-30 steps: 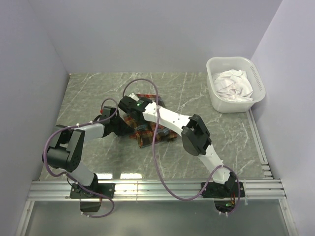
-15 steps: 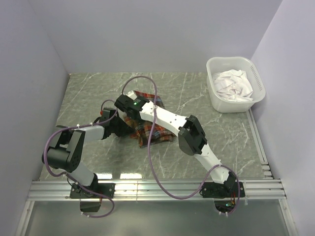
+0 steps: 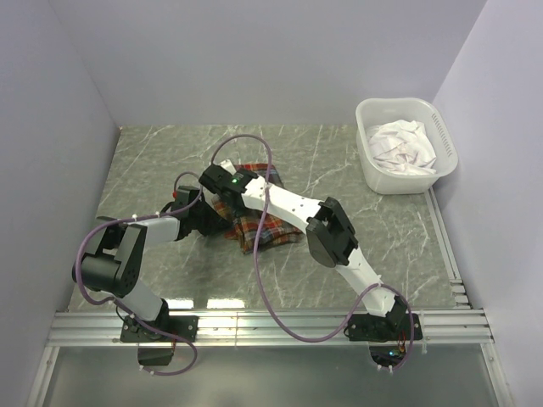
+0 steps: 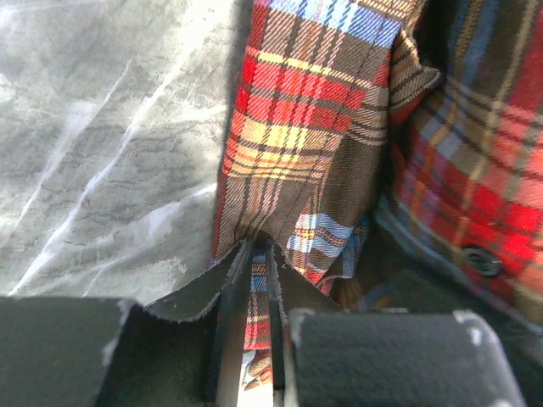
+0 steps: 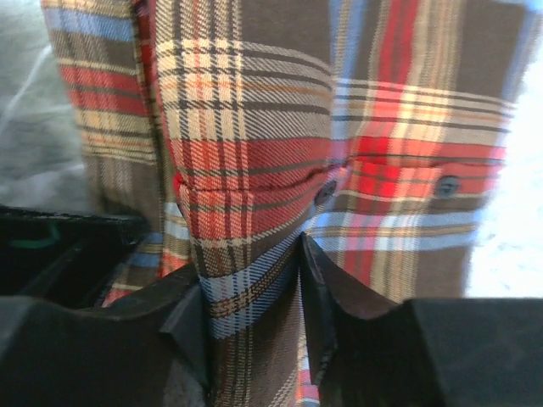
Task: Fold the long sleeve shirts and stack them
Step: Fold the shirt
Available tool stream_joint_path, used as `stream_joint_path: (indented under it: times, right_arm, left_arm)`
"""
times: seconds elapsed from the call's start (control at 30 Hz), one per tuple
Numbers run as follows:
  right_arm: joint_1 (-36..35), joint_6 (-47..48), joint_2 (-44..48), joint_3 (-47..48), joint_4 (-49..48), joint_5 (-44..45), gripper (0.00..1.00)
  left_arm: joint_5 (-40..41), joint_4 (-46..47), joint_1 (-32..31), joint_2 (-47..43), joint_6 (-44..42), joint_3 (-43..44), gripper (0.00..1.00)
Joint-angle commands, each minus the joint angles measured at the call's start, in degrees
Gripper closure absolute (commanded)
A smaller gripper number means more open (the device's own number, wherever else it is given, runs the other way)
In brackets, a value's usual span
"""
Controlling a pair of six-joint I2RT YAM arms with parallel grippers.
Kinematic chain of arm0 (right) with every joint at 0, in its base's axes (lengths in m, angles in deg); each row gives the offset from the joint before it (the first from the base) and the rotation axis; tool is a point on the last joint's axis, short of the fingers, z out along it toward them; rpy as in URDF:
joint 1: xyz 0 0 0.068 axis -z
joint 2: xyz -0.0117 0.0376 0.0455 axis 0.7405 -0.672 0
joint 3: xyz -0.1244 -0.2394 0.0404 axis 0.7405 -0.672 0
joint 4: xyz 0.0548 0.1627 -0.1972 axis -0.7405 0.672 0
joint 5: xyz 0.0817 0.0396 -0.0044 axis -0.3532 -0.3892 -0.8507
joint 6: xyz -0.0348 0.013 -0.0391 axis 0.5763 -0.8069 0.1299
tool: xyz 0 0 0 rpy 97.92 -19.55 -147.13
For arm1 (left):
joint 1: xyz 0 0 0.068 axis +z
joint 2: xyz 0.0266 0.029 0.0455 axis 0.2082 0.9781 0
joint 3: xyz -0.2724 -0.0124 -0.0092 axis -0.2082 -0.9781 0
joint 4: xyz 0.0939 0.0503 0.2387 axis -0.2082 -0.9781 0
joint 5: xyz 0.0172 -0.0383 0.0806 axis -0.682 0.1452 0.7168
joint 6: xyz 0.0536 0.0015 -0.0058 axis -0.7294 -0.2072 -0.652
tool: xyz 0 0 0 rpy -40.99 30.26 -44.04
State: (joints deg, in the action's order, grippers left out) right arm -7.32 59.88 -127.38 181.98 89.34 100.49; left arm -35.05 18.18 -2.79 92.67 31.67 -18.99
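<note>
One long sleeve shirt (image 3: 265,227), plaid in red, orange, blue and dark brown, lies bunched at the middle of the marble table. My left gripper (image 3: 212,219) reaches in from the left and is shut on a thin fold of it; the left wrist view shows the cloth (image 4: 305,144) pinched at the left gripper (image 4: 259,254). My right gripper (image 3: 222,197) hangs over the shirt's left part. In the right wrist view the right gripper (image 5: 253,288) has its fingers apart with a thick fold of the buttoned front (image 5: 356,127) lying between them.
A white basket (image 3: 366,161) stands at the back right with crumpled white cloth (image 3: 403,142) inside. Pale walls close in the table on the left, back and right. A metal rail (image 3: 271,326) runs along the near edge by the arm bases.
My right wrist has shifted a little to the left over the shirt, and its fingers have parted. The left arm has stayed put, still pinching the cloth.
</note>
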Motion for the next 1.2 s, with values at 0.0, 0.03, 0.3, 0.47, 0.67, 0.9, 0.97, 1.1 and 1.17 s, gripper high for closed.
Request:
stream_joint_path:
  times: [0.0,0.03,0.3,0.47,0.67,0.9,0.97,1.1,1.17]
  right_arm:
    - [-0.10,-1.54,6.27,-2.89,-5.32,-4.57,0.55]
    - [-0.02,-1.71,7.41,-5.08,-6.12,-5.54,0.54]
    - [0.33,-2.94,10.33,-8.71,-10.44,-7.39,0.81]
    - [0.42,-4.00,9.79,-7.48,-12.01,-7.22,0.97]
    - [1.21,-6.64,11.90,-9.93,-14.20,-3.78,1.00]
    - [1.39,-6.90,13.05,-16.08,-18.17,-9.93,0.90]
    - [1.39,-7.43,12.78,-16.44,-18.43,-10.90,0.78]
    - [1.56,-6.64,16.37,-16.88,-19.93,-13.10,0.57]
    - [2.35,-6.55,20.06,-17.23,-20.72,-14.86,0.46]
  left_arm:
    - [1.01,-3.83,-0.40,-0.50,-1.05,-0.92,0.80]
    - [1.27,-3.92,-0.40,-0.76,-1.05,-0.92,0.80]
    - [1.28,-4.27,-0.40,-1.11,-1.05,-1.00,0.81]
    - [1.80,-4.62,-0.40,-1.55,-1.23,-1.44,0.81]
    - [2.24,-4.80,-0.40,-2.25,-1.40,-1.62,0.81]
    - [2.59,-6.64,-0.40,-2.78,-1.58,-0.83,0.80]
    - [2.51,-7.34,-0.40,-4.01,-1.58,-0.22,0.77]
    - [4.78,-12.25,-0.40,-8.49,-2.45,1.71,0.68]
    - [6.63,-14.37,-0.31,-11.65,-2.98,3.47,0.61]
